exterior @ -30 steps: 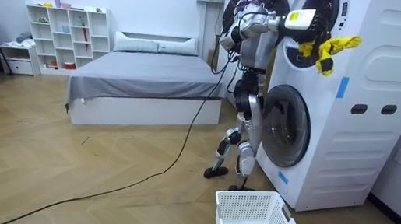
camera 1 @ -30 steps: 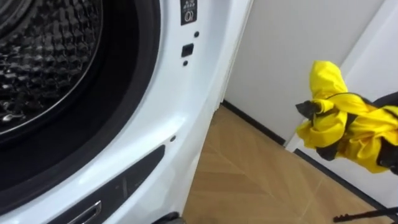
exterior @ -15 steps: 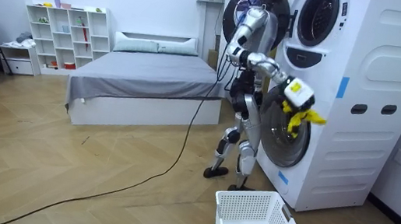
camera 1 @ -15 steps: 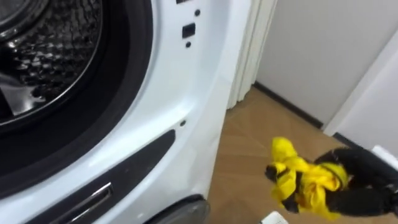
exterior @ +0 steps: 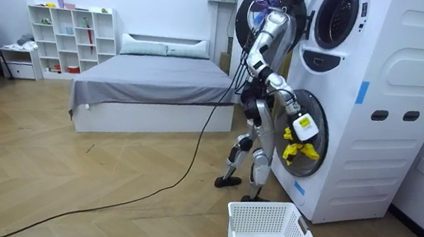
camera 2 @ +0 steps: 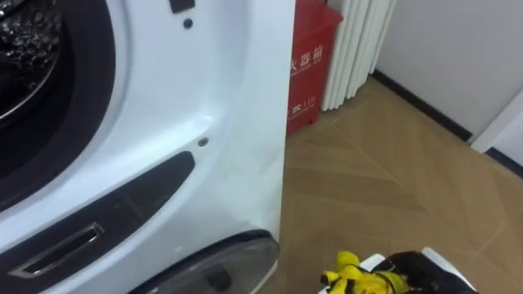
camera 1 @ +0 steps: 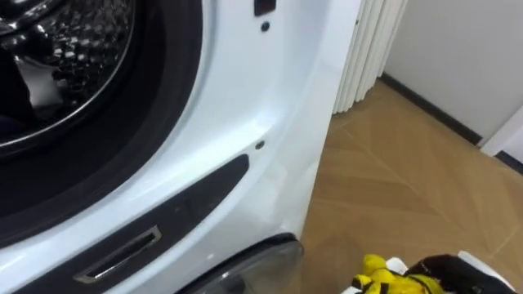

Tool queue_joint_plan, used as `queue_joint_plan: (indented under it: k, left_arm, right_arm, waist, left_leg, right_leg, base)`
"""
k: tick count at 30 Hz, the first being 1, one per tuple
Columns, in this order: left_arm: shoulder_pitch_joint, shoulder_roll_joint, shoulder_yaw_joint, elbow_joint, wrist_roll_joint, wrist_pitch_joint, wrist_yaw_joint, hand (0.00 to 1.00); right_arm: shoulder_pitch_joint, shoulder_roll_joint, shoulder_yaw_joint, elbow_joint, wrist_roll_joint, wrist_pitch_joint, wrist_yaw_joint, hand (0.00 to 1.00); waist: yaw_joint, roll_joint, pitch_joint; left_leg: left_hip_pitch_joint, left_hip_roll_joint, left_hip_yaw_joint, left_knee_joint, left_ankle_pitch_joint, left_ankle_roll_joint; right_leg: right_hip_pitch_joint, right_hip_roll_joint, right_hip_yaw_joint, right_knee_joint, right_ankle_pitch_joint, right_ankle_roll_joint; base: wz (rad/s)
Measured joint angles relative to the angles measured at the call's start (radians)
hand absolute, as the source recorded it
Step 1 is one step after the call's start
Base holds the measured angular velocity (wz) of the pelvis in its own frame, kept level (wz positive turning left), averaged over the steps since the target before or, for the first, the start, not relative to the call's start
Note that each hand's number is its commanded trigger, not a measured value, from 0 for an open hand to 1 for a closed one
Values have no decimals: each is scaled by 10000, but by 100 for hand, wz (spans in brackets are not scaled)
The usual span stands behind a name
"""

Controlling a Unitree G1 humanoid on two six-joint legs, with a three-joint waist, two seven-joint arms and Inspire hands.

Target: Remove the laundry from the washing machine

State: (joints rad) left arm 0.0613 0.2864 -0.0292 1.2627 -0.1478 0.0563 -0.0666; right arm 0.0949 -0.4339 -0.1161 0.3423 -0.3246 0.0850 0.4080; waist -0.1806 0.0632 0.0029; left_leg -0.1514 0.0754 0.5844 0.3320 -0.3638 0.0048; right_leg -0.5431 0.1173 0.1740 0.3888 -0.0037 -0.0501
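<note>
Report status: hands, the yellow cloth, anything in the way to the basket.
Right hand shut on yellow cloth, low before lower washer door. Cloth out of the drum. White basket on floor below, nothing between.

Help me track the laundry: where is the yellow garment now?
In the room view, the yellow garment hangs from the robot's right hand, before the lower washer door, above the white basket.

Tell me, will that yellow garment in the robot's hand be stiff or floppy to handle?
Probably floppy: the yellow garment droops in loose folds below the right hand. Likely light, since one hand carries it bunched. It shouldn't roll.
</note>
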Motion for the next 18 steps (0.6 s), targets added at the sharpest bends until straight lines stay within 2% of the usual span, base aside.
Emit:
queue_joint_plan:
  k: [5, 11, 14, 15, 18]
  left_arm:
    - [-253, -4, -730, -98, -207, -4, 80, 0]
    - [-283, -22, -937, -425, -611, 97, 225, 0]
    - [-302, -24, -953, -678, -865, 102, 402, 0]
    - [-305, -25, -967, -720, -999, 110, 430, 0]
    - [-305, -32, -1129, -789, -1220, 268, 565, 0]
  right_arm:
    - [-67, 25, 252, 1245, -80, -223, -757, 100]
    - [-251, 33, 273, 1805, -352, -240, -1683, 100]
    - [-339, 81, 273, 1994, -674, -391, -2240, 100]
    - [-275, 107, 273, 2028, -747, -422, -2494, 100]
    - [-260, 242, 268, 2045, -1057, -421, -3119, 100]
  waist:
    - [-2, 72, 7]
    - [-36, 343, -14]
    - [-44, 389, -6]
    - [-59, 388, -6]
    - [-68, 404, -13]
  left_leg:
    - [-197, -60, -134, -86, 44, 59]
    - [-765, -342, -161, -182, 195, 215]
    - [-968, -409, -157, -258, 283, 297]
    - [-1025, -505, -175, -274, 311, 317]
    - [-1148, -554, -207, -331, 395, 351]
  right_leg:
    - [-206, -120, -113, 67, -28, 48]
    - [-840, -223, 98, 121, 43, 146]
    - [-1112, -322, 137, 204, 45, 190]
    - [-1203, -362, 137, 259, 28, 215]
    - [-1322, -431, 103, 224, 47, 244]
  base:
    - [8]
    - [-2]
    - [4]
    - [9]
    - [6]
